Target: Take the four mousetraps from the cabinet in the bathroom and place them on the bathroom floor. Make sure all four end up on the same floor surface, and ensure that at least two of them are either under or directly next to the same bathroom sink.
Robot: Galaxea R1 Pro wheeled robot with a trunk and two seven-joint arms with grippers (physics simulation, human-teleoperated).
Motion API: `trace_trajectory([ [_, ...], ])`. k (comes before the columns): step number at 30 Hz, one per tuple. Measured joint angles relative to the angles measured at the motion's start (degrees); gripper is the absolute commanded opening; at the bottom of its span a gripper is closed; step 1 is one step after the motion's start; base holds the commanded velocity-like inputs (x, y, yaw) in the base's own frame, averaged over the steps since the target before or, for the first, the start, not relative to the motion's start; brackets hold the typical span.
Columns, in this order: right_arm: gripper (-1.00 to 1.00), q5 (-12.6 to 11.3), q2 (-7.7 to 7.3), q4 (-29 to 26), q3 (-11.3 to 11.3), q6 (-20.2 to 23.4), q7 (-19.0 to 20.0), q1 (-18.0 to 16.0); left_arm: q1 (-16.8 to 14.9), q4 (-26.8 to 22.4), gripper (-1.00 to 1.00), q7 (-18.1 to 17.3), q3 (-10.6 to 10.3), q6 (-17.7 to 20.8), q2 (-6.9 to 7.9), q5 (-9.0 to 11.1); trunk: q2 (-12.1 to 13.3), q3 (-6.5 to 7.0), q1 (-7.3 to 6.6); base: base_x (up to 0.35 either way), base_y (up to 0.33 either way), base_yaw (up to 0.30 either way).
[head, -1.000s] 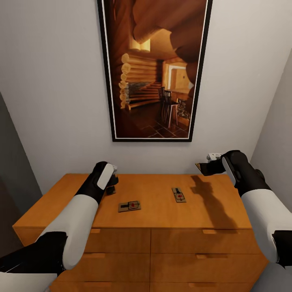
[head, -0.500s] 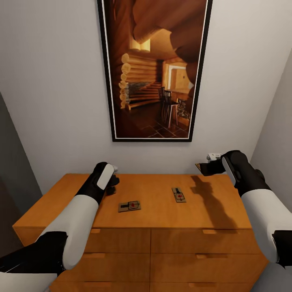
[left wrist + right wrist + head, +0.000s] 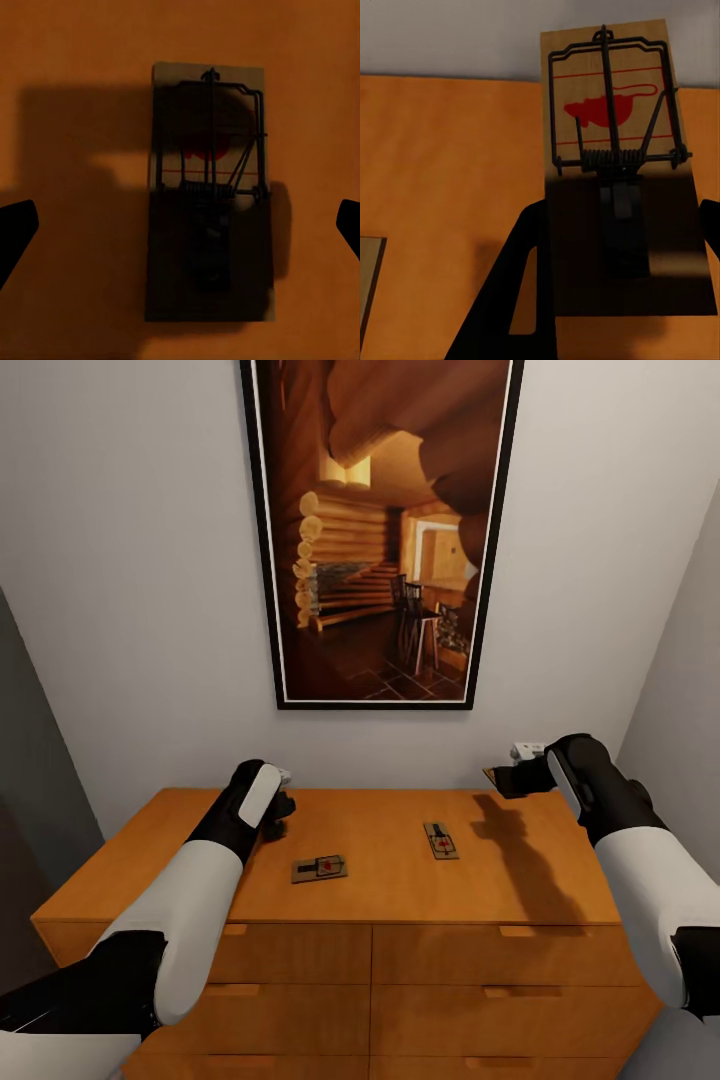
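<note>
We count four mousetraps: two lying free on the cabinet (image 3: 400, 920) surface, one nearer the left arm (image 3: 320, 868) and one nearer the right (image 3: 440, 841); a third (image 3: 210, 195) on that surface in the left wrist view; a fourth (image 3: 619, 165) in the right wrist view. We count one framed picture (image 3: 380, 530) and two arms.

No readable text, labels, brands or numbers on any surface.

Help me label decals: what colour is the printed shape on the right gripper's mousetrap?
Red, clearest in the right wrist view on the mousetrap.
</note>
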Motion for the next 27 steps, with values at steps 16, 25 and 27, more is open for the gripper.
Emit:
trace_trajectory([
  [16, -1.00, 0.4, -0.33, -0.1, 0.0, -0.6, 0.0, 1.7, 0.0, 3.2, 1.00, -0.2, 0.4, 0.7, 0.08, -0.5, 0.0, 0.02, 0.00, 0.000, 0.000, 0.000],
  [25, -1.00, 0.4, -0.40, -0.2, 0.1, -0.6, -0.1, 1.7, 0.0, 3.3, 1.00, 0.4, 0.3, 0.7, 0.00, -0.3, 0.0, 0.02, -0.01, 0.000, 0.000, 0.000],
  [27, -1.00, 0.4, -0.40, -0.2, 0.1, -0.6, -0.1, 1.7, 0.0, 3.3, 1.00, 0.4, 0.3, 0.7, 0.00, -0.3, 0.0, 0.02, -0.01, 0.000, 0.000, 0.000],
])
